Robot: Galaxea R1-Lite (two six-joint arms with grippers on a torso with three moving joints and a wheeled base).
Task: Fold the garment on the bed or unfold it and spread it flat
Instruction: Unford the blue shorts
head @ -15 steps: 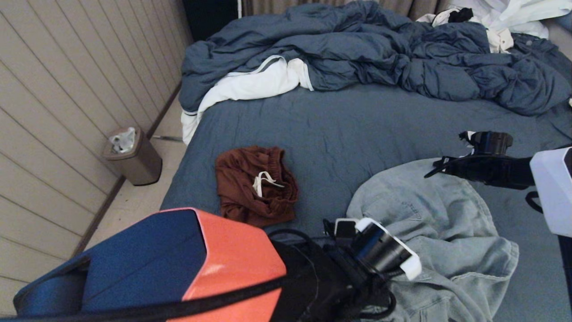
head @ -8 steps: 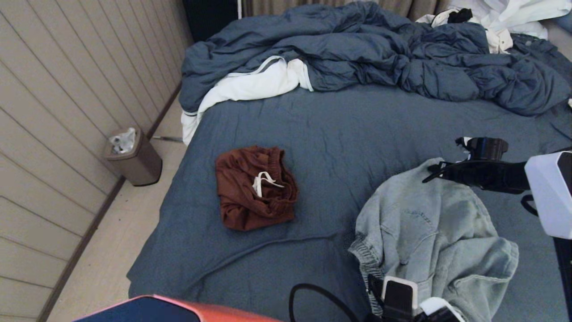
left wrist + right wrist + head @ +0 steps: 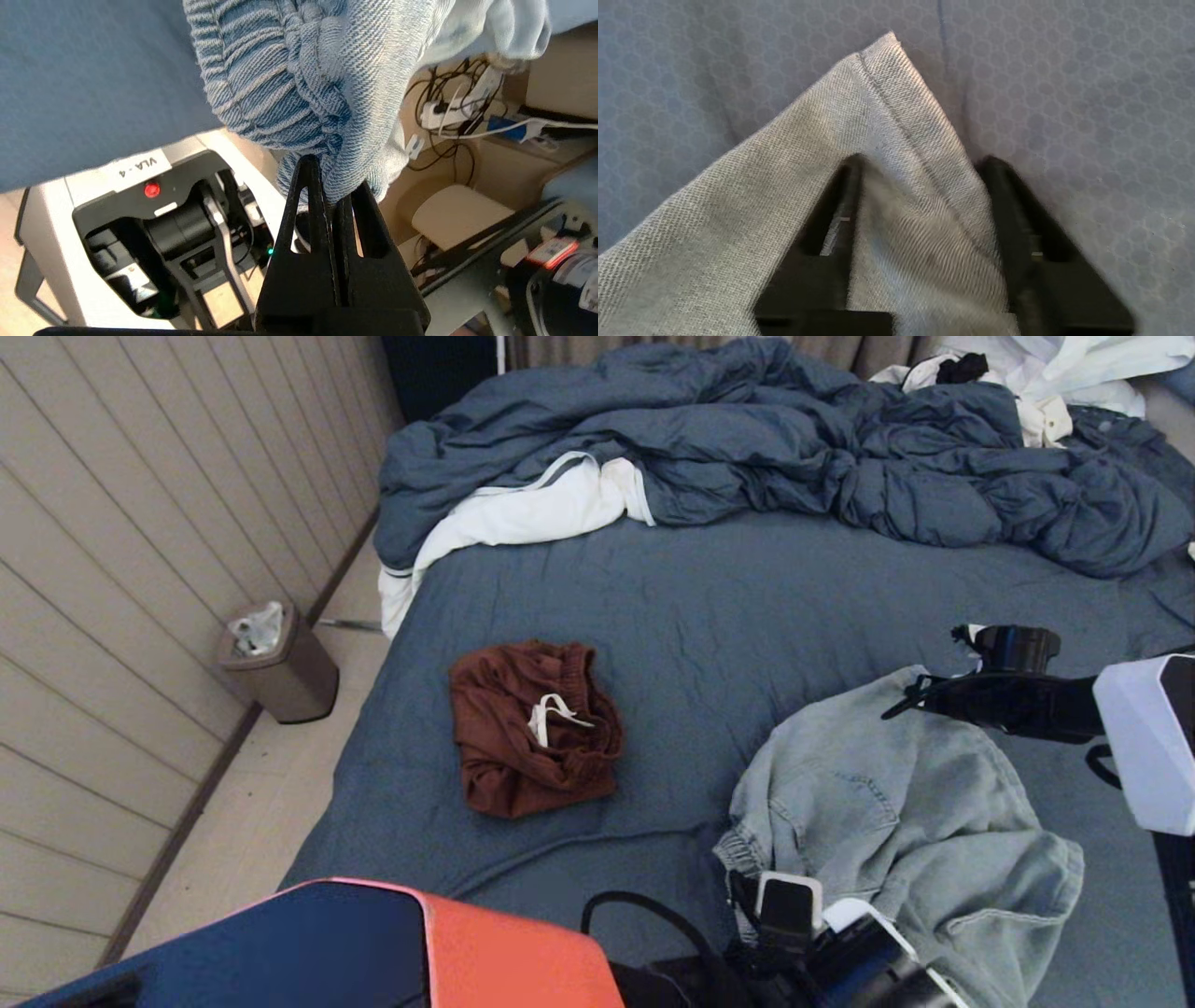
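Left gripper (image 3: 334, 186) clamped on denim shorts' (image 3: 308, 79) elastic waistband, bed sheet (image 3: 93, 84) seemingly just beside.

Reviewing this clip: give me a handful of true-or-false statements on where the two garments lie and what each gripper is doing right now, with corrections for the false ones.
1. The left gripper is shut on the elastic waistband of the denim shorts. True.
2. The right gripper is clamped tight on a belt. False: its fingers stand apart, straddling a hemmed corner of the denim shorts on the bed sheet.
3. The brown shorts lie bunched up, apart from both grippers. True.
4. The brown shorts lie on top of the denim shorts. False: bare sheet separates them.
5. The rumpled duvet covers the denim shorts. False: it is heaped at the far end of the bed.
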